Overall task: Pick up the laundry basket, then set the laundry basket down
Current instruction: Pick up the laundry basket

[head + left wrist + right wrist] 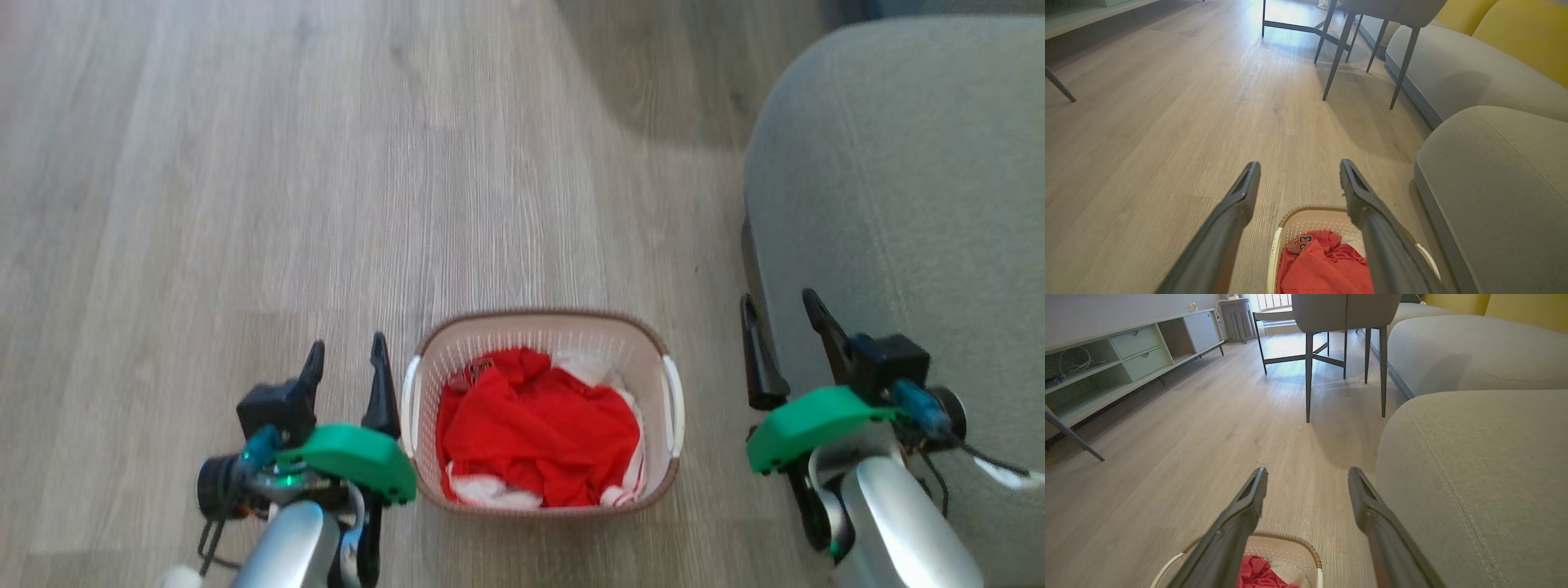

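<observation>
In the head view, the laundry basket [543, 331] sits on the wooden floor [245, 163] between the two arms, with a red garment [539, 425] and some white cloth heaped inside. The left gripper [347, 347] has its fingers apart and holds nothing. Its inner finger is just beside the basket's left handle [410, 400], though contact cannot be made out. The right gripper [777, 300] is likewise spread and empty. It stands well apart from the right handle [673, 400], against the grey sofa cushion [898, 163].

The step in hand looks like the approach to the handles. The right arm probably needs to come left, away from the cushion, until it mirrors the left arm.

In the left wrist view, the left gripper [1299, 165] points along the floor above the basket's far left corner, so the rim lies below the fingers. A good grasp likely calls for lowering the wrist until one finger goes inside the handle loop and the other outside it.

In the right wrist view, the right gripper [1307, 471] looks past the basket, which lies low and to the left, with the cushion close on the right. Moving sideways before descending should avoid snagging the fabric. Closing both grippers together and raising them evenly ought to keep the load level.
</observation>
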